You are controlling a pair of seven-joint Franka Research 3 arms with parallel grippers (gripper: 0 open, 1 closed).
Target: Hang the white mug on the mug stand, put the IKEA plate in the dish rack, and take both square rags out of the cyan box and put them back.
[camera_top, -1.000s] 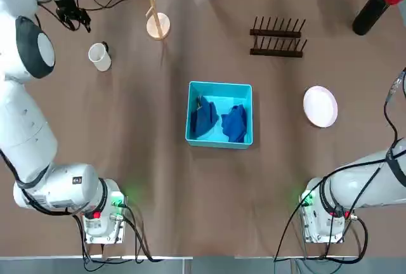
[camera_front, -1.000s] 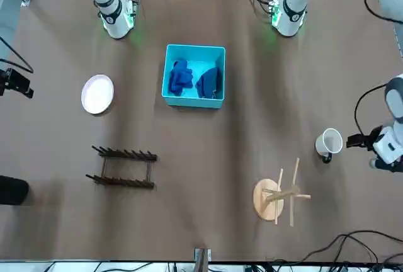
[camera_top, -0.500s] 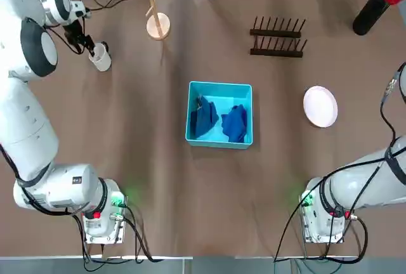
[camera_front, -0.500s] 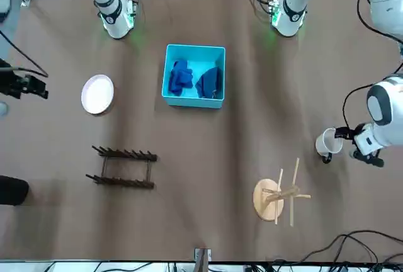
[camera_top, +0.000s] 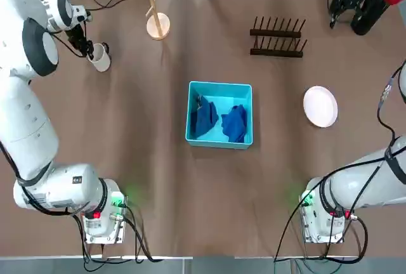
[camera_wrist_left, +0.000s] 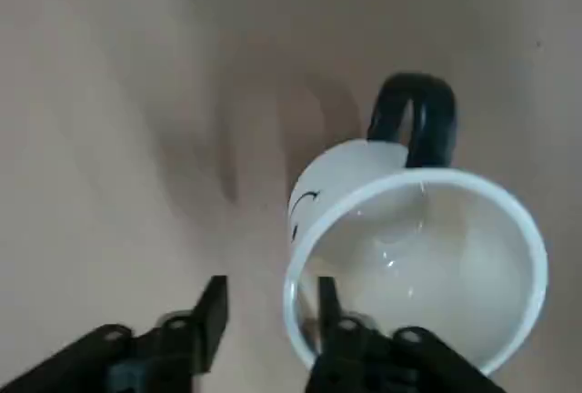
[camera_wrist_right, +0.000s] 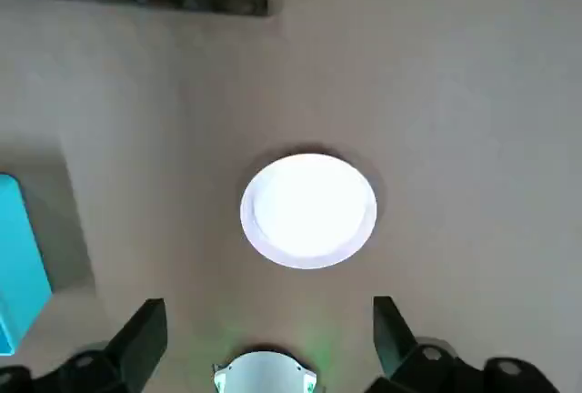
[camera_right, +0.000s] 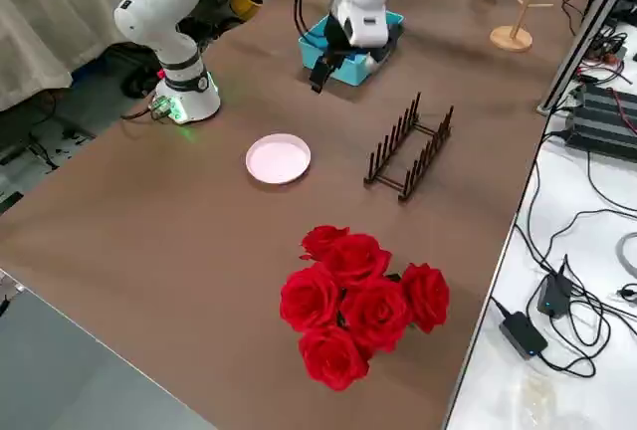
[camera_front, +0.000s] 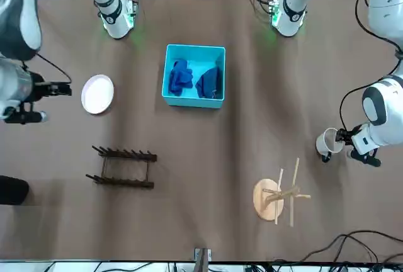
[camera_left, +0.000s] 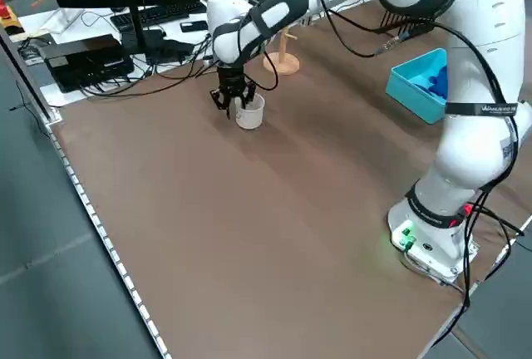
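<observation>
Fingers of the left gripper (camera_wrist_left: pixel 273 295) stand partly apart, one inside the single white mug (camera_wrist_left: pixel 414 266), toward the bench's far left corner. One mug stand (camera_top: pixel 158 26) and one dish rack (camera_top: pixel 276 37) stand near the far edge; two blue rags (camera_top: pixel 219 122) lie in one cyan box (camera_top: pixel 219 114), mid-bench. Right gripper (camera_wrist_right: pixel 271 316), wide open and empty, is toward the far right corner; one plate (camera_top: pixel 320 106) lies nearer the right edge. Only the left wrist view shows the mug's thin dark markings; its handle is black.
</observation>
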